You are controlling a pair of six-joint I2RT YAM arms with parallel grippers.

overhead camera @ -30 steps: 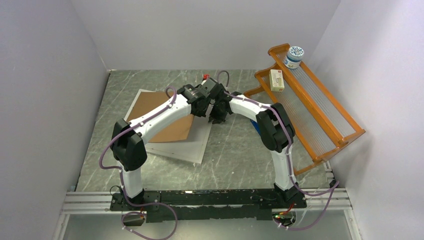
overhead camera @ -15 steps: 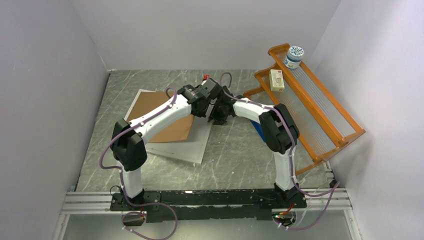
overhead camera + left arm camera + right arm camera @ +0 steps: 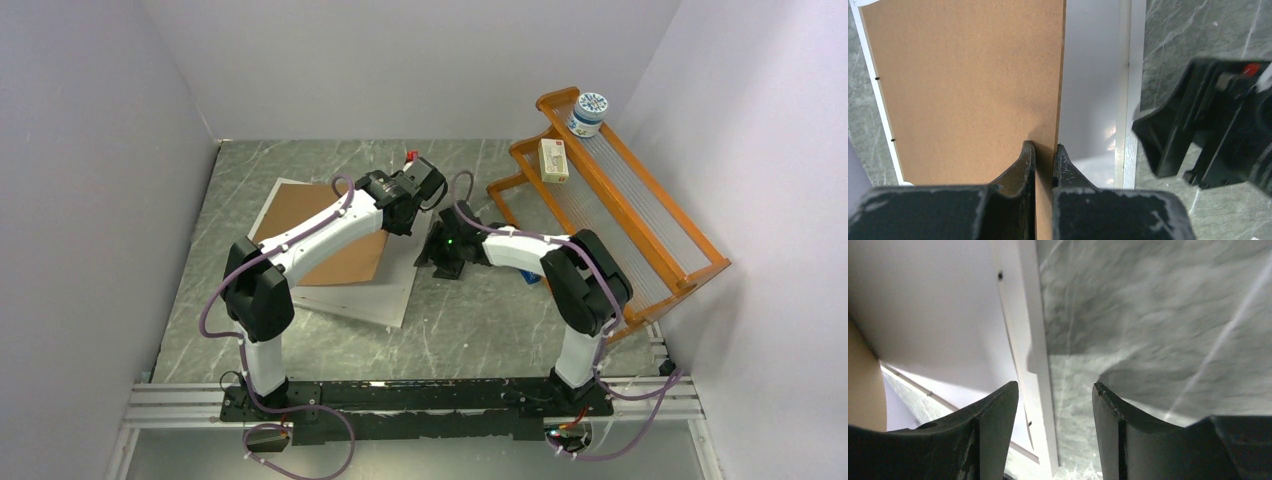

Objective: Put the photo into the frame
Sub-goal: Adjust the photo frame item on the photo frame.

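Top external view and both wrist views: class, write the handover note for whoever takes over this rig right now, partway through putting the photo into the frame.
Left gripper: shut on the edge of the brown backing board.
Right gripper: open and empty, over the frame rim and the table.
Frame: flat on the table, with the board held tilted partly over it.
Photo: probably the white sheet in the frame beside the board, plain back up; not certain.
Done: the photo seems to be laid in.
Left: confirm that, seat the board squarely in the frame, then release.
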